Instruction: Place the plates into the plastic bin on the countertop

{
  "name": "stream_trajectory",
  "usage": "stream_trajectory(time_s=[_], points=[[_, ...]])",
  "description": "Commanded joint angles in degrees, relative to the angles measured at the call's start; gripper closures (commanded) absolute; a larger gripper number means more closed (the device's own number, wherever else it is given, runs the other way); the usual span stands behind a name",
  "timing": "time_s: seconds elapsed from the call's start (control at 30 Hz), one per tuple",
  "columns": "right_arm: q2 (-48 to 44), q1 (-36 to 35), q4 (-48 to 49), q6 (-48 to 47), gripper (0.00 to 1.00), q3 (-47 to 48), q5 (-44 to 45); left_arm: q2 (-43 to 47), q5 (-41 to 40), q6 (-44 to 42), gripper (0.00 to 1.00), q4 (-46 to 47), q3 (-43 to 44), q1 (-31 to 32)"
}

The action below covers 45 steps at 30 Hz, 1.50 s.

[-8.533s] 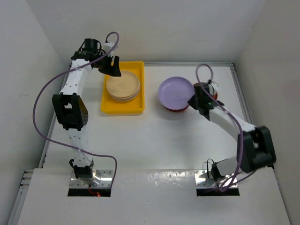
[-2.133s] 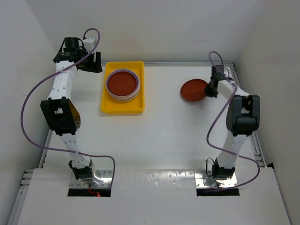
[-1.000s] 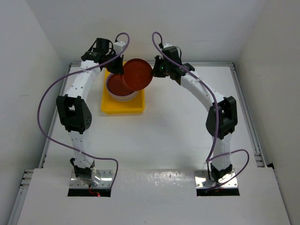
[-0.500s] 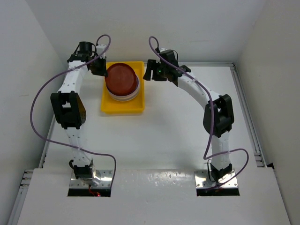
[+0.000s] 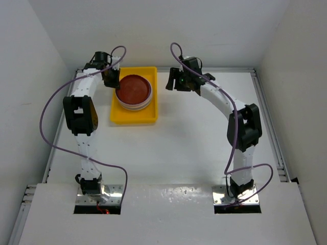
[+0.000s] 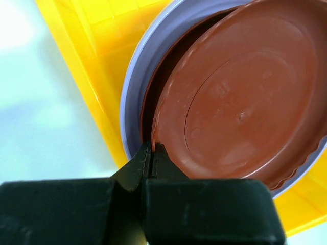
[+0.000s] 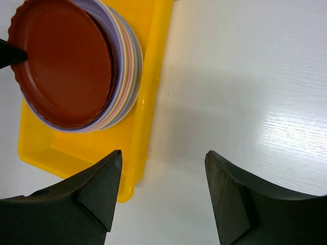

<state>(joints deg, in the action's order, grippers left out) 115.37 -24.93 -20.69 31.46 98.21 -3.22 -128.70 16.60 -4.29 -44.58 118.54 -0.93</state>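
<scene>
Plates (image 5: 134, 92) sit stacked inside the yellow bin (image 5: 134, 118), which lies left of centre on the counter (image 5: 204, 148). The top plate (image 6: 240, 97) is dark red. From the left wrist I see it lying off-centre on a second dark red one, with a lilac plate (image 6: 134, 97) ringing both. Paler rims show lower in the stack from the right wrist.

My left pincer (image 6: 152, 153) is pressed together, its tips right at the left rim of the top plate. I cannot tell whether they nip that rim or only touch it. My right pincer (image 7: 163, 153) is spread wide and holds nothing. It hangs over bare counter just beside the bin's right wall, apart from the stack.
</scene>
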Motion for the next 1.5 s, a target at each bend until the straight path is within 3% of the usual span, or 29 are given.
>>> stream_trajectory(time_s=[0.0,0.07,0.2,0.57,0.7,0.9,1.03,1.1,1.23,1.47], points=[[-4.01,0.32,1.09,-0.35,0.35,-0.57,1.29,0.3,-2.54,-0.62,1.0,1.25,2.57,0.84],[-4.54,0.58,1.35,-0.35,0.35,-1.18,1.55,0.3,-2.54,-0.63,0.97,1.25,2.57,0.84],[-5.07,0.5,1.09,-0.61,0.35,-1.62,2.17,0.82,-2.97,-1.77,0.69,1.25,2.04,0.84],[-9.63,3.56,-0.66,0.7,0.33,-4.17,2.79,7.49,-4.29,-2.82,0.46,1.25,4.07,-1.09],[-15.86,8.74,-2.77,6.58,0.3,-14.4,2.78,13.12,-5.0,-2.82,0.4,1.25,1.35,-4.34],[-33.62,16.48,-6.38,7.47,0.22,-32.89,8.05,24.27,-6.05,-2.82,0.39,1.25,-13.31,-12.42],[-41.27,19.74,-7.53,8.17,0.21,-44.3,7.01,34.99,-7.37,-4.13,0.38,1.25,-28.68,-17.96],[-45.14,19.74,-6.47,8.79,0.21,-48.7,5.09,41.82,-7.89,-5.29,0.38,1.86,-40.7,-20.68],[-49.27,19.83,-5.06,9.58,0.19,-52.33,1.57,50.28,-9.22,-6.08,0.38,2.39,-49.53,-23.94],[-53.75,19.92,-16.66,8.26,0.17,-51.1,-3.1,62.42,-8.51,-7.47,0.34,1.77,-61.05,-25.09]])
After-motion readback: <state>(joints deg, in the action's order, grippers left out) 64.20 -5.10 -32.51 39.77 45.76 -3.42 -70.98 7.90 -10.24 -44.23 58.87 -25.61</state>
